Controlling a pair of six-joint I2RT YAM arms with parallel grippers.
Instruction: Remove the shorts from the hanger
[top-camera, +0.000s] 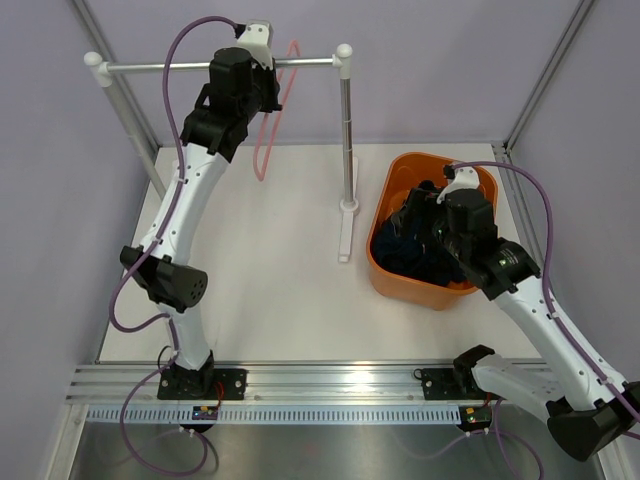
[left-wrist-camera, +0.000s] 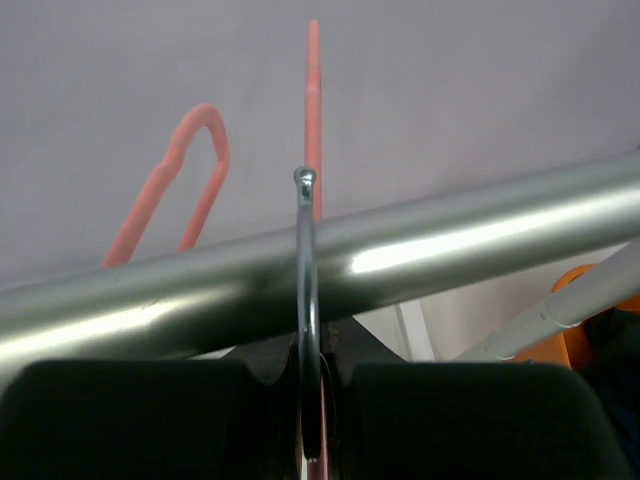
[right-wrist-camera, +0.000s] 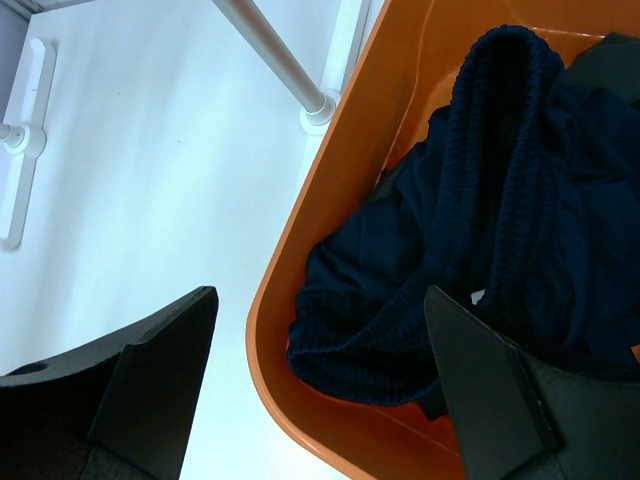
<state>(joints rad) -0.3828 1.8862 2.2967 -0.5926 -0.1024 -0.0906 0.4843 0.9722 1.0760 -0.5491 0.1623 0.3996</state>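
Counter (top-camera: 290, 300) carries a garment rack, its steel rail (top-camera: 180, 67) running left to right at the far side, and an orange basket (top-camera: 395, 180) at the right. Shorts (right-wrist-camera: 480, 200) lie bunched inside the basket, directly below the right gripper (right-wrist-camera: 318, 300), which stands wide, holds nothing and straddles the basket rim. The right arm is by far the nearer to them. Coral hanger (top-camera: 265, 150) hangs bare from the rail. Left gripper (left-wrist-camera: 312, 375) is clamped narrow on its metal hook (left-wrist-camera: 305, 250), which loops over the rail. Judgement: no garment remains on the hanger.
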